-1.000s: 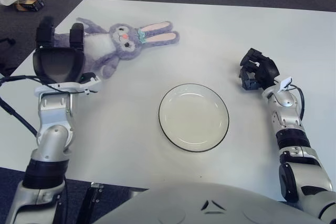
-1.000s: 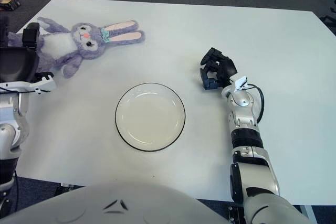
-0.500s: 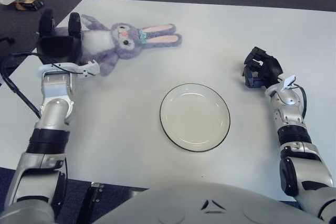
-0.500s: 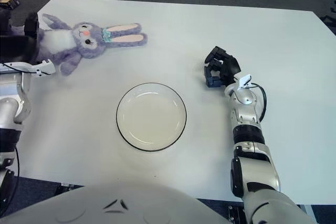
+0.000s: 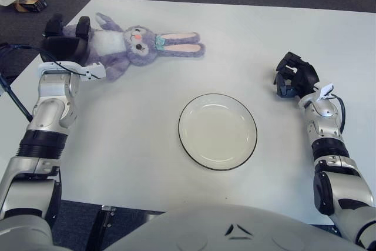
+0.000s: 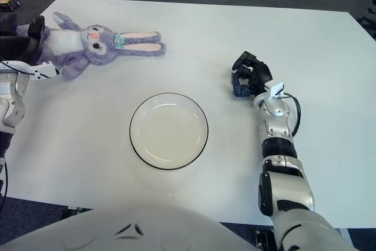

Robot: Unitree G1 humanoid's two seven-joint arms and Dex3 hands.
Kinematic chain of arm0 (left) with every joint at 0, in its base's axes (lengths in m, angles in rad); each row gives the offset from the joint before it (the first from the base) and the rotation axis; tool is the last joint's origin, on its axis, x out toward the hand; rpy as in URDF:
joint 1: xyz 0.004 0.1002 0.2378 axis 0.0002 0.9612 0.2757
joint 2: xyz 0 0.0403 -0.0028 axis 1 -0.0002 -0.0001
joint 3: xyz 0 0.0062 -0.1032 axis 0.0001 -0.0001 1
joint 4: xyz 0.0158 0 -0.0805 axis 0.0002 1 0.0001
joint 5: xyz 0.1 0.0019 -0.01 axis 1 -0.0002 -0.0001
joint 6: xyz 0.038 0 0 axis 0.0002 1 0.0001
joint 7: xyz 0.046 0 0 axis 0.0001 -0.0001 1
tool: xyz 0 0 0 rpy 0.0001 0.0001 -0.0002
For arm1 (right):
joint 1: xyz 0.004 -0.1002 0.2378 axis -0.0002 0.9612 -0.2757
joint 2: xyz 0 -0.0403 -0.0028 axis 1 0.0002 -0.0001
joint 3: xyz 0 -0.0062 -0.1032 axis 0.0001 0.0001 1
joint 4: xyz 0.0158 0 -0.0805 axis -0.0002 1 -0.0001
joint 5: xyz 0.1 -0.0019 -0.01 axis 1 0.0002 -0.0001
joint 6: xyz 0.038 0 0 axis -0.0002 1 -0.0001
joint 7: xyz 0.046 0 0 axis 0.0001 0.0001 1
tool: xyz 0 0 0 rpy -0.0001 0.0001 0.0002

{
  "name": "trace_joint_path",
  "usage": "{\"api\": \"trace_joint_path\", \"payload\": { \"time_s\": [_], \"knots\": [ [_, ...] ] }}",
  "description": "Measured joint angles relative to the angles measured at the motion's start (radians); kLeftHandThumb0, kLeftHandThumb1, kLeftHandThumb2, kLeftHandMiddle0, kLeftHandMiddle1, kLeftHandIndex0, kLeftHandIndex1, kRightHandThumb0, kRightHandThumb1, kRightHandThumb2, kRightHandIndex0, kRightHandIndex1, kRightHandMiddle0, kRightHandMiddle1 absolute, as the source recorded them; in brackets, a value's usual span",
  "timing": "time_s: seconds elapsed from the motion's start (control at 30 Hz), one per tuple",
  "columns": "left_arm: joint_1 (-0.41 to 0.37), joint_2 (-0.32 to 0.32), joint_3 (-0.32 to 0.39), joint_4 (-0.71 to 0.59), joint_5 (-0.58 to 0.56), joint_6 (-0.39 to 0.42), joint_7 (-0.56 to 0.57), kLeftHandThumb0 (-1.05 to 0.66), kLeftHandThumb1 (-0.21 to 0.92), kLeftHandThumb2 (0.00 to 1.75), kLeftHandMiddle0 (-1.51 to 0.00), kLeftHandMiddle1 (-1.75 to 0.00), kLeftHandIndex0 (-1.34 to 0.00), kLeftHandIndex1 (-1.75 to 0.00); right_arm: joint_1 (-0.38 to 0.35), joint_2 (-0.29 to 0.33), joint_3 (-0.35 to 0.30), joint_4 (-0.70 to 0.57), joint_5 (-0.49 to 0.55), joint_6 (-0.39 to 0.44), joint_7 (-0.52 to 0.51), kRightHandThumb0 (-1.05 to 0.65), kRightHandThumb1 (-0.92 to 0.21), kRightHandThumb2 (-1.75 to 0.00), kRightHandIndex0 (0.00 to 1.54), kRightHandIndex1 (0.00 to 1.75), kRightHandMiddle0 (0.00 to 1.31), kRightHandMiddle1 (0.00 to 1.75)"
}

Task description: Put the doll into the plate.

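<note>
Overall scene: a white table [image 5: 147, 145] seen from above, with a round plate near its middle and a robot hand at each side.
Plate: a pale, shallow plate [image 5: 218, 131] with a thin dark rim; it lies flat on the table and holds nothing.
Doll: a purple plush rabbit doll [image 5: 132, 45] lies on its back, far from the plate, up and to the plate's left. Its white belly faces up, its head points toward the plate's side of the table, and its two long pink-lined ears stretch flat toward the right. A small teal bow sits at the base of the ears.
Doll and plate: well apart; bare table lies between them.
Left hand: the left hand [image 5: 64, 45] is at the doll's lower body, at the end farthest from the plate. Its dark fingers [image 5: 83, 26] stand upright and spread, just beside the plush; one purple limb pokes up next to them. I cannot tell whether the fingers are touching the doll; they are not wrapped around it.
Right hand: the right hand [image 5: 295, 76] rests on the table to the plate's right, a little above the plate's level and apart from its rim. Its dark fingers are curled in toward the palm, holding nothing.
Off the table: beyond the doll, far from the plate, a small dark object [image 5: 30, 4] with something white beside it lies on the grey floor.
</note>
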Motion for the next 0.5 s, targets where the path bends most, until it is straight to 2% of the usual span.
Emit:
{"api": "trace_joint_path", "payload": {
  "time_s": [0.23,0.43,0.5],
  "knots": [
    [-0.051,0.001,-0.045,0.046,-0.037,0.003,-0.017,-1.03,0.92,0.16,0.00,0.00,-0.03,-0.02,-0.002,-0.002,-0.002,0.006,0.008,-0.001,0.001,-0.01,-0.19,-1.46,0.65,1.75,0.55,1.71],
    [-0.110,0.003,-0.096,0.138,-0.094,-0.023,-0.041,-0.97,0.90,0.17,0.00,0.00,0.00,-0.21,-0.004,-0.002,0.000,0.008,0.009,-0.005,0.006,-0.01,-0.18,-1.47,0.66,1.75,0.53,1.74],
    [-0.119,0.004,-0.104,0.154,-0.100,-0.034,-0.044,-0.97,0.91,0.17,0.00,0.00,0.00,-0.22,-0.003,-0.002,-0.001,0.008,0.010,-0.005,0.007,-0.01,-0.18,-1.47,0.66,1.75,0.53,1.73]
  ]
}}
